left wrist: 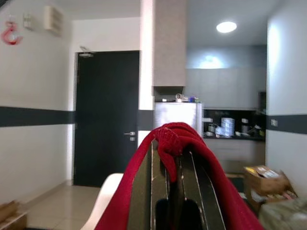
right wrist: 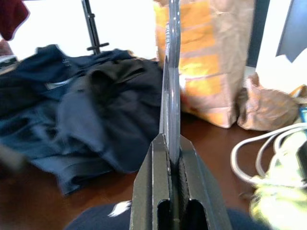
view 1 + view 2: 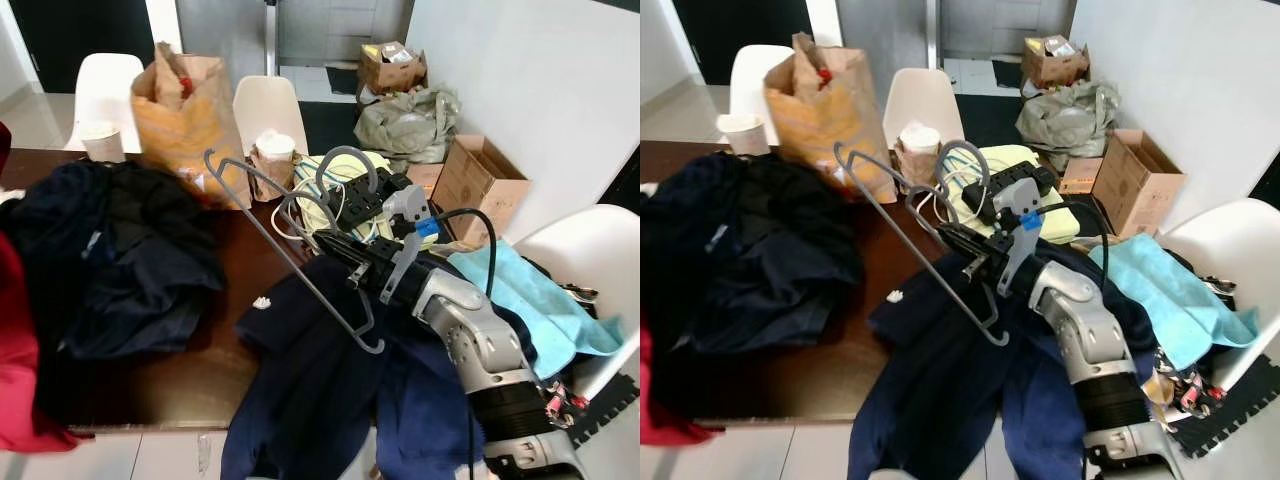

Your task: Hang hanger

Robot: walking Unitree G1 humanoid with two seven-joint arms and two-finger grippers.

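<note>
Right gripper [image 3: 340, 247] has its jaws clamped on the grey hanger [image 3: 283, 245], held over the dark wood desk [image 3: 170, 375] strewn with navy clothes [image 3: 120, 255]. Left gripper [image 1: 172, 191] jaws pinch red cloth [image 1: 177, 139]. A paper bag [image 3: 185, 110] stands behind, white chairs [image 3: 105, 85] beyond.

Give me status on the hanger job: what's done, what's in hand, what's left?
Done: the grey hanger is picked up, clamped in the right end effector above the table. In hand: the left end effector is shut on a red garment, held up. Left: the hanger carries no clothing and hangs on nothing yet; the navy garment and the dark clothes pile lie on the table.
</note>
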